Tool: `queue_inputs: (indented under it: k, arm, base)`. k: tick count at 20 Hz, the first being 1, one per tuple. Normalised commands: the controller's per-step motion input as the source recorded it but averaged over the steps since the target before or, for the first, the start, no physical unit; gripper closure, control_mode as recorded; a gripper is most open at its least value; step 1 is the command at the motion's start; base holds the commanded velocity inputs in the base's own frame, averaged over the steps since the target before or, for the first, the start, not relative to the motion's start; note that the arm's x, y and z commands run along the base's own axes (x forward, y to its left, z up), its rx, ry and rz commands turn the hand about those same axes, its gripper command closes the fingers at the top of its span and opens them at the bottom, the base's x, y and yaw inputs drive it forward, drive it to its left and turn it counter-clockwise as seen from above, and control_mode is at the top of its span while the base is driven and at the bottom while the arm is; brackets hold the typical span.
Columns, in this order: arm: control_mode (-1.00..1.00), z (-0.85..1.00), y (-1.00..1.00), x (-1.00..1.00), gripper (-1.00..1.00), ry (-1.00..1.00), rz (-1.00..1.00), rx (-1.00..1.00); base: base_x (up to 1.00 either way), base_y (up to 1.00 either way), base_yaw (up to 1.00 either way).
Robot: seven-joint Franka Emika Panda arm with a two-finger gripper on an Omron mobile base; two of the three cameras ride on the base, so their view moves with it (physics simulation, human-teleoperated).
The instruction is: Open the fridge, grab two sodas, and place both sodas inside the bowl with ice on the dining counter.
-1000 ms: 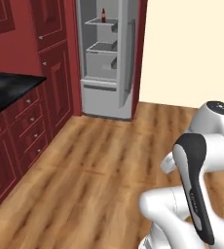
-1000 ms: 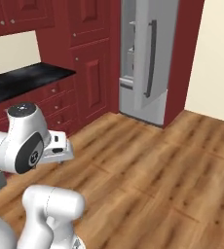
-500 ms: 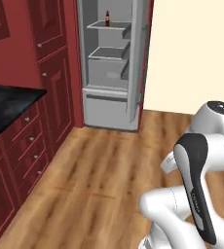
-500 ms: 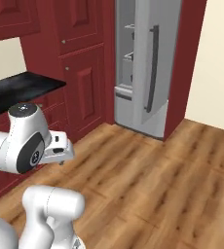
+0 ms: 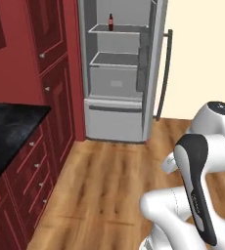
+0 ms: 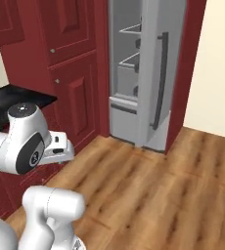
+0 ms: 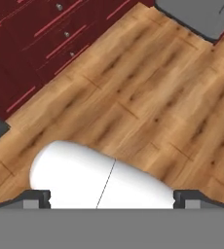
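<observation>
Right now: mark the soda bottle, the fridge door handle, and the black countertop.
soda bottle (image 5: 110, 22), left base view, on its dark body, standing on the top fridge shelf.
fridge door handle (image 6: 159, 80), right base view, midway along the dark vertical bar.
black countertop (image 5: 9, 132), left base view, on its bare speckled surface.

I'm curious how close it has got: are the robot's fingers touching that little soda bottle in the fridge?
Apart. In the left base view the soda stands alone on the fridge's upper shelf; in the hand view the fingers point at bare wooden floor.
</observation>
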Motion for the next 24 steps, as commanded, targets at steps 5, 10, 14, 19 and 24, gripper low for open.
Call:
queue_inputs:
  k: [5, 10, 14, 19, 24]
  arm:
    - [1.0, 0.0, 0.0, 0.0, -1.0, 0.0, 0.0, 0.0]
    - [1.0, 0.0, 0.0, 0.0, -1.0, 0.0, 0.0, 0.0]
    - [1.0, 0.0, 0.0, 0.0, -1.0, 0.0, 0.0, 0.0]
    - [1.0, 0.0, 0.0, 0.0, -1.0, 0.0, 0.0, 0.0]
    - [1.0, 0.0, 0.0, 0.0, -1.0, 0.0, 0.0, 0.0]
  base:
    - [0.96, 0.4, -0.2]
    - [0.93, 0.36, -0.2]
    - [0.85, 0.28, -0.22]
    - [0.83, 0.26, -0.23]
    - [0.78, 0.35, -0.23]
